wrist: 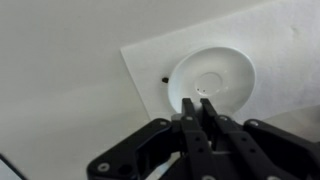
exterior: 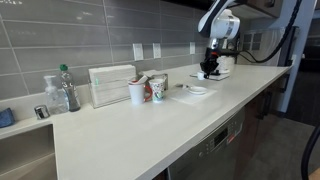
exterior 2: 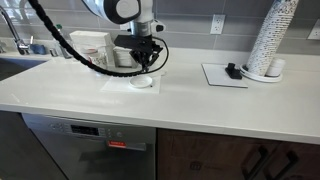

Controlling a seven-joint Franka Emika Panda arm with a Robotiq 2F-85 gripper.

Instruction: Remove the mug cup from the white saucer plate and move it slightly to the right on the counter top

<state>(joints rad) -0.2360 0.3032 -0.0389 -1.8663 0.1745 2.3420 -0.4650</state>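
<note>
Jaws hold the cup just above the empty saucer, which sits on the white mat on the table [exterior 2: 180, 100]. They should shift the cup right, then lower it to the table before parting.

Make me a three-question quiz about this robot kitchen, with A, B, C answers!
1. Where does the saucer lie?
A. on a white square mat
B. in a sink
C. on the floor

2. What colour is the saucer?
A. red
B. white
C. blue

3. How are the fingers of the robot's hand?
A. spread wide open
B. close together
C. out of sight

Answers:
1 A: the wrist view shows the mat's straight edges around the saucer.
2 B: it looks white in every view.
3 B: the wrist view shows almost no gap between the fingers.
</note>
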